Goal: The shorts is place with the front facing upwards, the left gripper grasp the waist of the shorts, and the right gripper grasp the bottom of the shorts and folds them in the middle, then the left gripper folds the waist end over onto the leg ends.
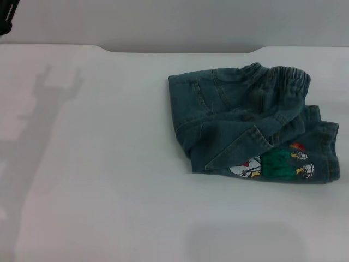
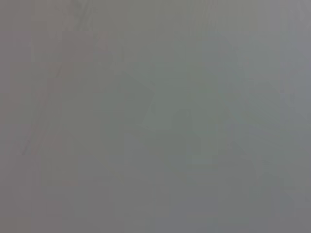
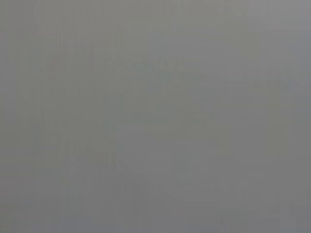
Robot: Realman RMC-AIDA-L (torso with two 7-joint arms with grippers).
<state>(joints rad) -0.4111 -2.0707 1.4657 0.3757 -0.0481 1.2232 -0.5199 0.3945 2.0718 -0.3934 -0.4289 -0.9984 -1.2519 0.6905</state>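
Observation:
The shorts lie folded in a compact bundle on the right side of the white table in the head view. The waist of the shorts, a gathered elastic band, sits at the far right of the bundle, on top. The leg ends with the red, white and green cartoon print peek out along the near right edge. A dark bit of the left arm shows at the top left corner. Neither gripper is in view. Both wrist views show only plain grey surface.
The table's far edge runs along the top with a curved notch. An arm's shadow falls on the table's left side.

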